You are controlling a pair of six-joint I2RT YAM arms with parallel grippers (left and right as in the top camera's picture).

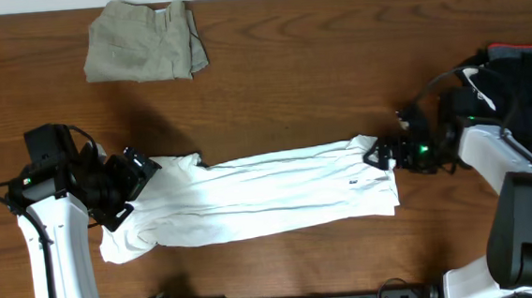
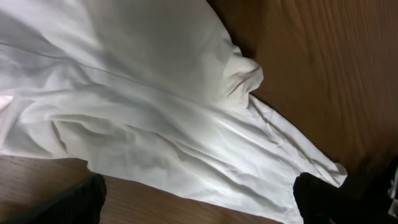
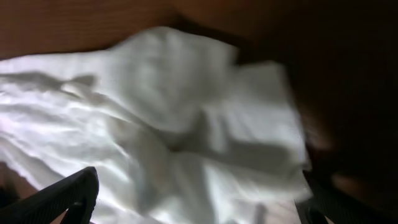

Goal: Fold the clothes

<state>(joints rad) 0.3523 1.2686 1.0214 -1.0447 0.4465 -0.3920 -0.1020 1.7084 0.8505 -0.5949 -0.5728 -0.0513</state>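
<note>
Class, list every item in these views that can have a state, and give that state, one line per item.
white T-shirt: laid out on the table as a long, wrinkled band, not yet folded compactly.
khaki trousers: folded, lying apart from the shirt.
black bundle: heaped, not folded, by the right arm.
left end effector: open, over one end of the shirt.
right end effector: open, over the other end.

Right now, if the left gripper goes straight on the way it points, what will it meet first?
Most likely the shirt, which fills the view between the open jaws of the left gripper. The depth is unclear.
</note>
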